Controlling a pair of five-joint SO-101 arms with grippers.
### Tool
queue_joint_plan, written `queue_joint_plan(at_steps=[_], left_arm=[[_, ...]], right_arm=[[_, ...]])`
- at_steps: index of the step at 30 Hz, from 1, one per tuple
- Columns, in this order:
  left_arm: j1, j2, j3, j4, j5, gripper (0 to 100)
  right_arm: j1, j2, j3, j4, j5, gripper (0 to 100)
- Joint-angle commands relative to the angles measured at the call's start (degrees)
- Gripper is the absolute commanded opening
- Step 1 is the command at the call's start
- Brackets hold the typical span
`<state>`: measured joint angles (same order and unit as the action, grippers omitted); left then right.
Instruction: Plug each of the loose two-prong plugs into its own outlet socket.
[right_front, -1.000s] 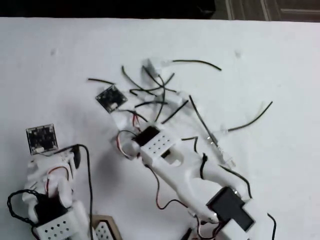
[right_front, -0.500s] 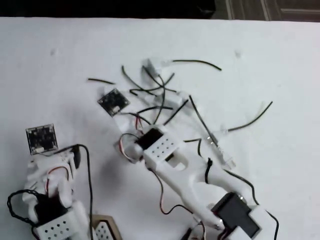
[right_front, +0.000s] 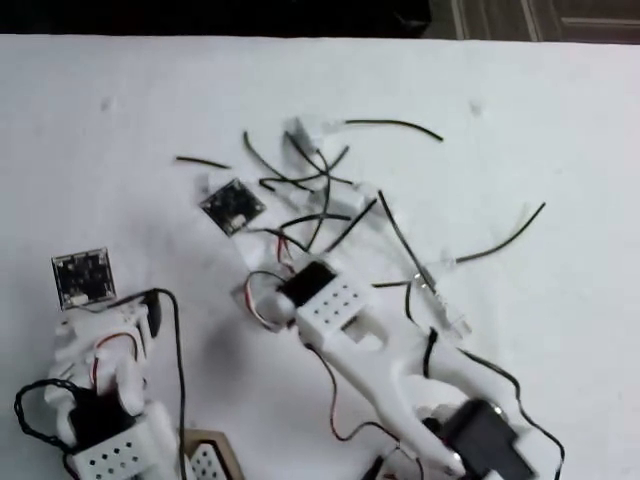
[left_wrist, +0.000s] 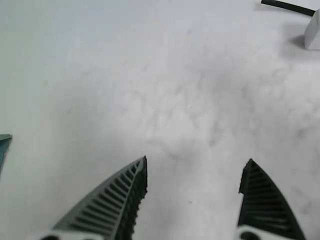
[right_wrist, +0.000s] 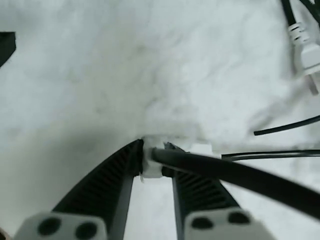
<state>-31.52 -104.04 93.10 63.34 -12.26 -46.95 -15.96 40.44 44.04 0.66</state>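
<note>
The right end effector (right_wrist: 152, 150) was pinched narrow on a white plug (right_wrist: 151, 169), whose black cord (right_wrist: 215, 167) trailed back over one finger. It sat near the middle socket (right_front: 232, 207) but apart from it. The left end effector (left_wrist: 195, 167) stood wide over the bare bench (left_wrist: 150, 75) near the second socket (right_front: 83, 275) (three sockets in all), and the tangle (right_front: 310, 185) of other plugs and cords was too knotted to count.

White plastic arm shells (right_front: 390, 360), black motor blocks (right_front: 312, 282), red-black cables (right_front: 180, 360) (loosely looped); left hand (left_wrist: 196, 160) fingers (left_wrist: 125, 200) dark, ribbed.
</note>
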Motion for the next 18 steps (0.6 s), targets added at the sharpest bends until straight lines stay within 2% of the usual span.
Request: queue_joint_plan(at_steps=[1,5,12,18], left_arm=[[-0.40,-0.48,-0.18,-1.14,-0.35,30],[-0.40,-0.48,-0.18,-1.14,-0.35,30],[-0.40,-0.48,-0.18,-1.14,-0.35,30],[-0.40,-0.48,-0.18,-1.14,-0.35,30]], right_arm=[[-0.57,-6.02,1.93,0.13,-0.09,1.7],[-0.31,-6.20,5.19,-0.40,0.00,1.7],[-0.31,-5.58,9.67,-7.52,0.00,1.7],[-0.31,-5.58,8.35,-7.52,-0.35,1.7]])
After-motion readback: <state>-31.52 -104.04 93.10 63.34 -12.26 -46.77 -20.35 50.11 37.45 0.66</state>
